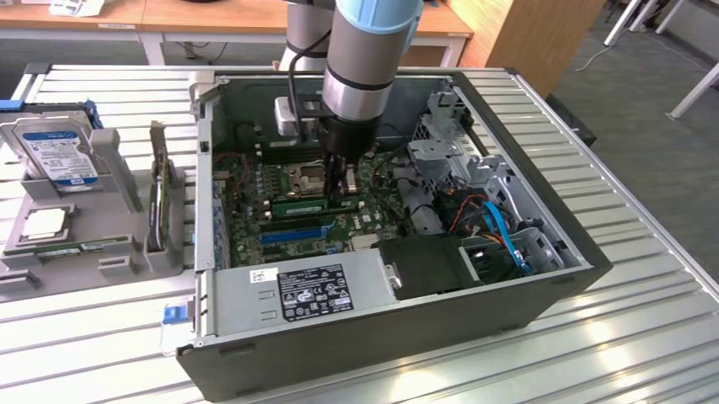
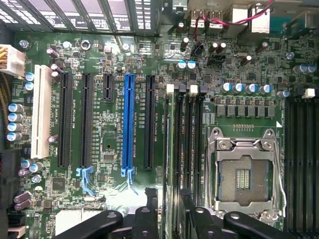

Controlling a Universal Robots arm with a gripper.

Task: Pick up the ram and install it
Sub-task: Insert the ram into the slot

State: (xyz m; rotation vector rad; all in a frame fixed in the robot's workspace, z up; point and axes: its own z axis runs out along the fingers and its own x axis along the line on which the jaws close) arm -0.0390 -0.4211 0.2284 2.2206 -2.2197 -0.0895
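The gripper [image 1: 346, 181] hangs low inside the open computer case [image 1: 561, 252] with its fingers [image 2: 149, 211] spread apart and the ram's edge between them. They straddle the end of the memory slots beside the empty processor socket [image 1: 309, 177]. The ram [image 1: 299, 204] stands on edge in one of those slots, at about 7 o'clock from the gripper in the exterior view and just beside the socket. I cannot tell from here whether the stick is pressed fully home or only resting in its slot. If it is only resting, a nudge could tip it or leave it askew. With the fingers so close to its end, a sideways drift of the arm [image 1: 365, 76] could catch the stick's edge or knock the small capacitors nearby. The arm comes in from 12 o'clock, its last link nearly upright and pointing straight down at the board. The case itself sits on the slatted table [image 1: 641, 337].
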